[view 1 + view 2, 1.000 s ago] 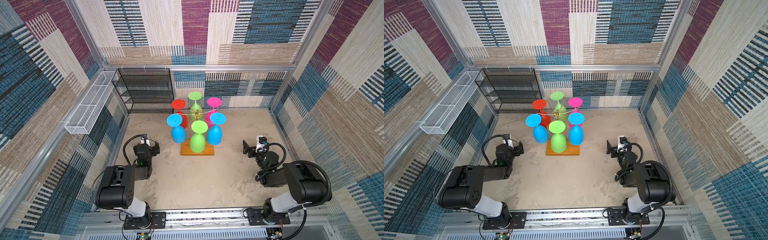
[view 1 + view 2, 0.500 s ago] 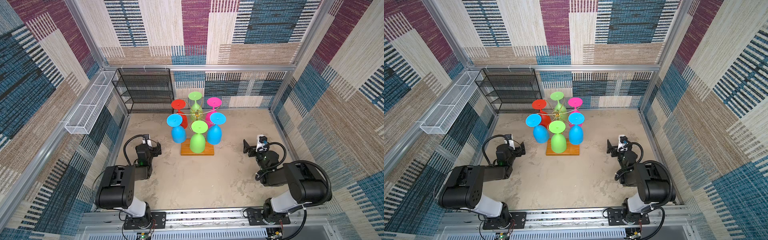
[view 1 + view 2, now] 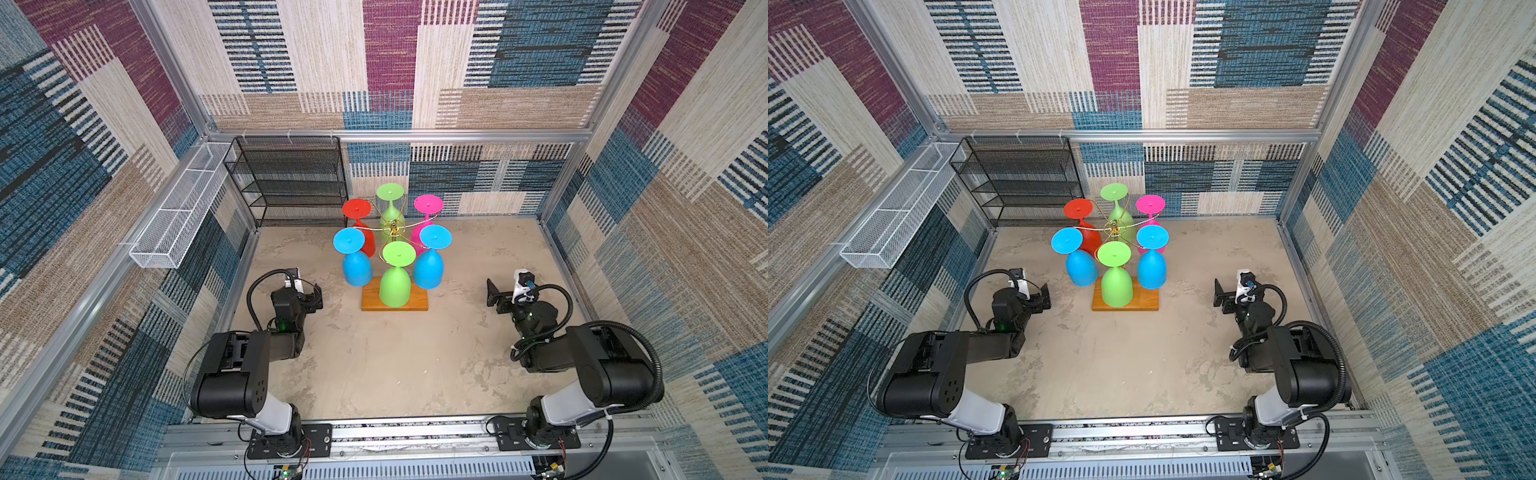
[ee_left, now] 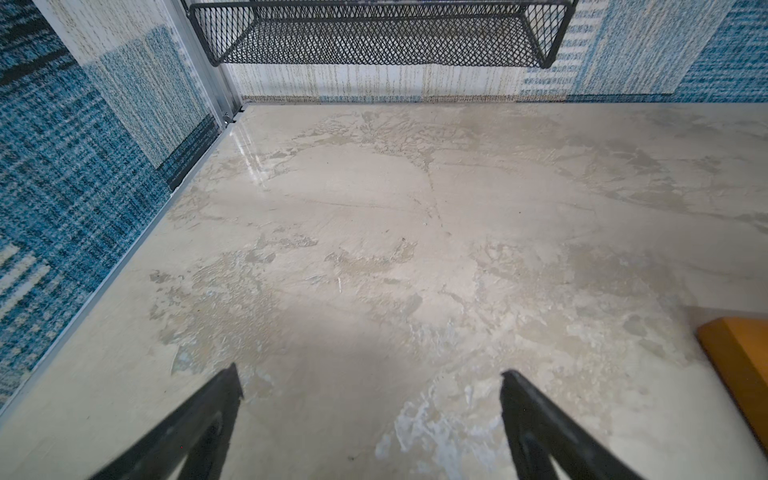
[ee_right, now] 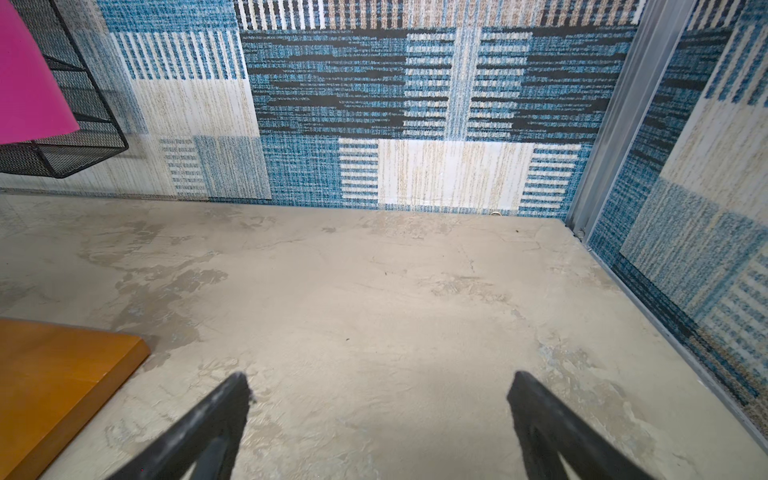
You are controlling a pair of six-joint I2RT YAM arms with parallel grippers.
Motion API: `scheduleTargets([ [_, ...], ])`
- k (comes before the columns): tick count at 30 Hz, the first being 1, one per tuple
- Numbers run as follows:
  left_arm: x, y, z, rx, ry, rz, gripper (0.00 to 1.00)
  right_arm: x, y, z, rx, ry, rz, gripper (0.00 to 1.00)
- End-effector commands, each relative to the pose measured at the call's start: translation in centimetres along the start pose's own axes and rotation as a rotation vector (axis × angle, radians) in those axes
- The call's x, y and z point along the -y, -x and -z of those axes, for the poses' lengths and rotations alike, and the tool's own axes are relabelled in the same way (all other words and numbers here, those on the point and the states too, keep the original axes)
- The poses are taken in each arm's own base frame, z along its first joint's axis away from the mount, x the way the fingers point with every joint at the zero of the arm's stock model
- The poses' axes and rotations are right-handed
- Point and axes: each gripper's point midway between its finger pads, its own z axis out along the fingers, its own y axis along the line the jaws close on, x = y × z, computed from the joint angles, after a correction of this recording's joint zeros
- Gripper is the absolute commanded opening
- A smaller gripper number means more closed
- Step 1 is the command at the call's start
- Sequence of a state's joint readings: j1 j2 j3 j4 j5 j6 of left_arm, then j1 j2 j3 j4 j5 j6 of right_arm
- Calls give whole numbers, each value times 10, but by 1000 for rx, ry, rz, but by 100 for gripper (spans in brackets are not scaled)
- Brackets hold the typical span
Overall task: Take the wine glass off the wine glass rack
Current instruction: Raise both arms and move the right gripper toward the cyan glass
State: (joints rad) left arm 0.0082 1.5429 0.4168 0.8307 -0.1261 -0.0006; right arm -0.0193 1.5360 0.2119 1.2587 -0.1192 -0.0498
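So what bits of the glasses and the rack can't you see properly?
- Red glass: bowl partly hidden behind the left blue glass, both top views.
- Pink glass: right wrist view, only a slice; the picture edge cuts it.
- Wooden base: left wrist view, just a corner, cut by the edge.
- Gold rack arms: too thin in top views to see how glasses hook on.

No text, label, brand, number or sign can be read in any of the views; any marking there may be is too small to make out.
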Motion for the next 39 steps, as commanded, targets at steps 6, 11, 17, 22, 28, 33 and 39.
scheduleTargets([
  [6, -33, 36, 16, -102, 182, 87, 95, 25, 73, -14, 12, -129, -173, 99],
  [11, -41, 79, 54, -112, 195, 206, 99, 2, 148, -12, 10, 18, -459, 99],
  [17, -47, 140, 103, 181, 74, 330, 97, -33, 195, 0, -43, 314, -648, 98],
  [22, -38, 178, 123, 264, -57, 349, 95, -72, 211, 7, -182, 555, -706, 85],
  [28, -26, 201, 130, 291, -147, 337, 93, -101, 222, 26, -282, 668, -724, 77],
  [33, -20, 195, 123, 235, -196, 357, 91, -140, 224, 34, -364, 755, -715, 76],
  [39, -22, 193, 127, 230, -197, 360, 90, -166, 217, 33, -430, 831, -750, 76],
])
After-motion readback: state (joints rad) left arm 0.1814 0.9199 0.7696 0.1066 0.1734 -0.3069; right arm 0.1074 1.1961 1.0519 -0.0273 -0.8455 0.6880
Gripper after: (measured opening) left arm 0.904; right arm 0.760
